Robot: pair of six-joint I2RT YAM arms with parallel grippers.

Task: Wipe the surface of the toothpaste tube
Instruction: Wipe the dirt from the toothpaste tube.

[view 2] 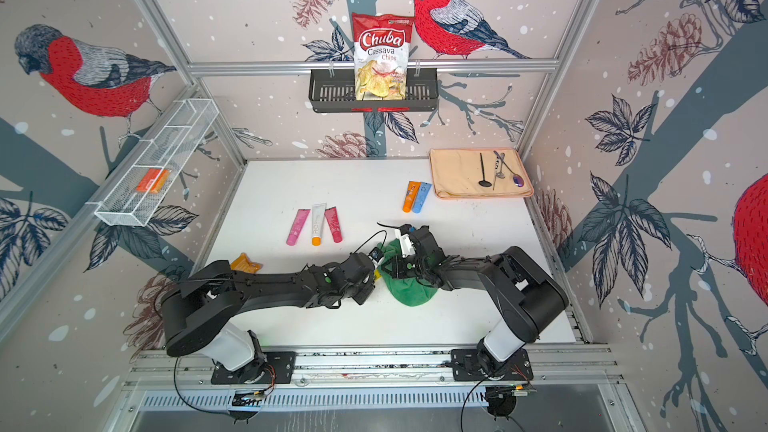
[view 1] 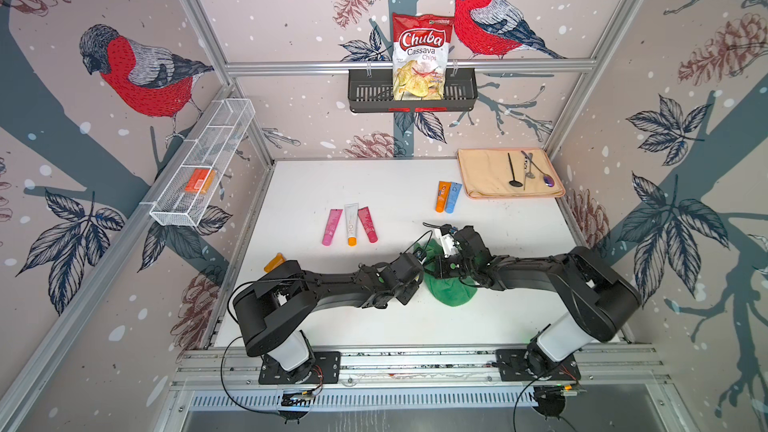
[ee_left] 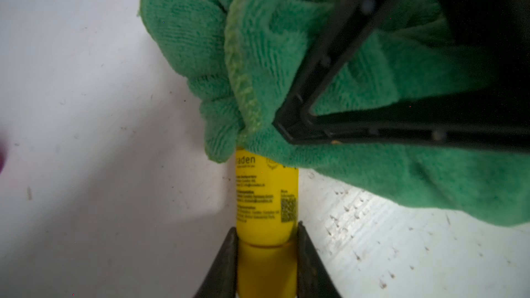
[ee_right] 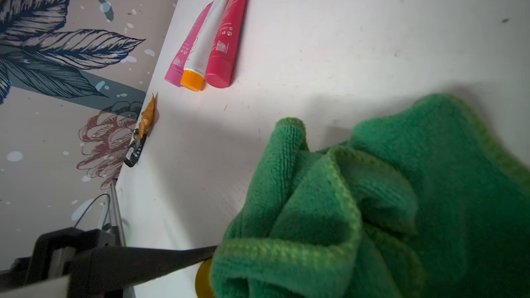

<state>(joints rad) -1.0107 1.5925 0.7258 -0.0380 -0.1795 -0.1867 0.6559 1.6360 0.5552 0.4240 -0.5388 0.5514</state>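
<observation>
Two arms meet over the front middle of the table [view 1: 332, 184].

Item, yellow tube [ee_left: 265, 204]: only my left wrist view shows it properly, print facing the camera and far end under the green cloth [ee_left: 286, 53]. I cannot tell whether it rests on the table.

Item, left gripper [ee_left: 266, 233]: clamped on the tube next to its cap.

Item, right gripper [ee_left: 289, 127]: closed with the cloth bunched in it, pressing the cloth onto the tube.

In both top views the arms and cloth hide nearly all of the tube. In my right wrist view the cloth buries the fingers.

Containers: the black basket [view 1: 365, 93] holds a chip bag [view 1: 419, 56]. The wire rack [view 1: 224, 126] holds an orange box [view 1: 199, 180].
</observation>
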